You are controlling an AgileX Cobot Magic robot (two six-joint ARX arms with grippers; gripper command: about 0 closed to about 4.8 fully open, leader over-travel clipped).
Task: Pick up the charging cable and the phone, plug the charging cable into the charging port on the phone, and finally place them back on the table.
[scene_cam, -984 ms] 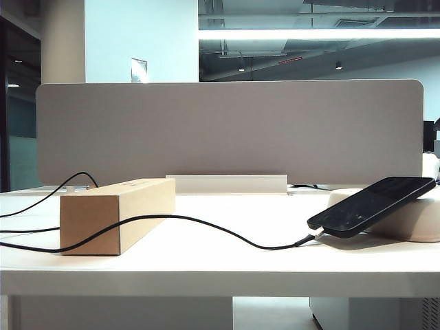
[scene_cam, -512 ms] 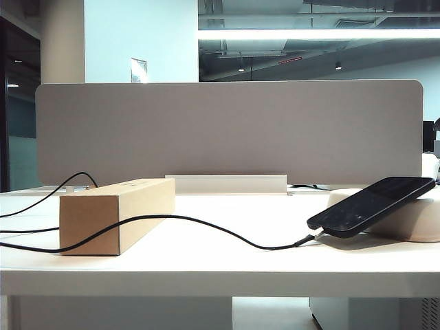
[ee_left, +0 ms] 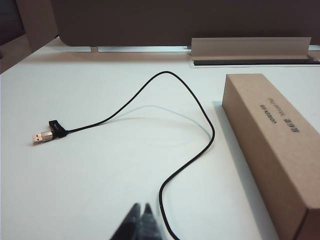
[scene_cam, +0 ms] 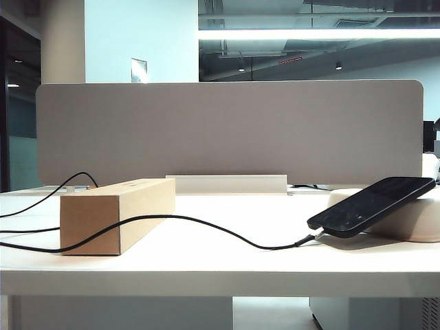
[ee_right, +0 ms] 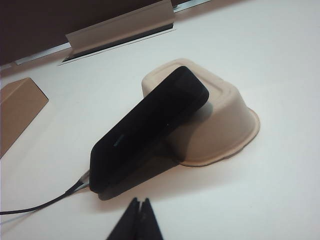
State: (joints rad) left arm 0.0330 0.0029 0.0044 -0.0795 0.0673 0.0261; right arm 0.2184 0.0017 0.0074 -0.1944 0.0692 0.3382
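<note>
Bench (scene_cam: 220, 265): box (scene_cam: 117, 214) on L, phone (scene_cam: 371, 205) on R, leaning tilted on upturned tray (scene_cam: 412, 220), low end on bench. Cable (scene_cam: 206, 225) runs from phone's low end across box front, off L. Divider panel (scene_cam: 227, 130) behind all.

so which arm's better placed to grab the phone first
Right. The shut right gripper hovers just short of the phone propped on the upturned tray; the shut left gripper faces only the charging cable.
</note>
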